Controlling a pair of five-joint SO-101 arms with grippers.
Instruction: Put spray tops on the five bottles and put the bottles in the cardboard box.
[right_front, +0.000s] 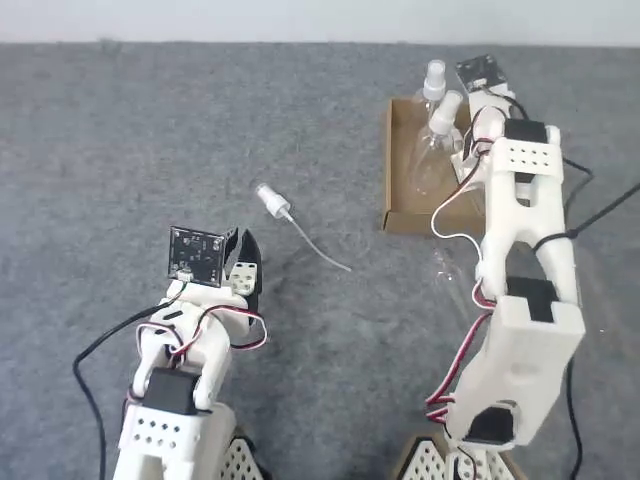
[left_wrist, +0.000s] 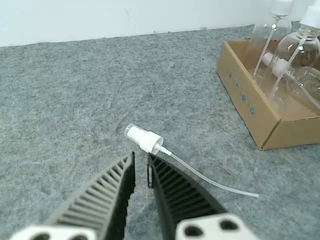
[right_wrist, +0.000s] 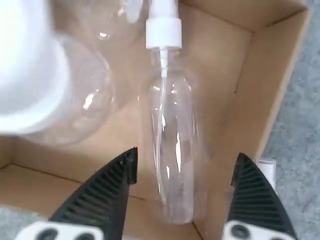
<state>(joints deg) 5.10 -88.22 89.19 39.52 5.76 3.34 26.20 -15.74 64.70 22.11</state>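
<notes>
Grey felt counter (right_front: 120, 130) all around, pale wall at the far edge. Brown shallow cardboard box (right_front: 398, 160) sits in front of the right arm, holding clear plastic bottles (right_front: 437, 120) that already wear white tops. The right pincer (right_wrist: 182, 165) hangs over one clear bottle lying flat (right_wrist: 175, 150) in the box, jaws wide apart and gripping nothing.

The left pincer (left_wrist: 141, 160) is almost together, just a sliver of gap, empty. The loose white spray top with its thin dip tube (left_wrist: 144, 139) lies on the felt just ahead of it, head nearest the tips and tube trailing off toward the box. So it's the left arm's grab, I'd say. There's small blue print on the box side, too tiny to read, and no labels on the bottles.
</notes>
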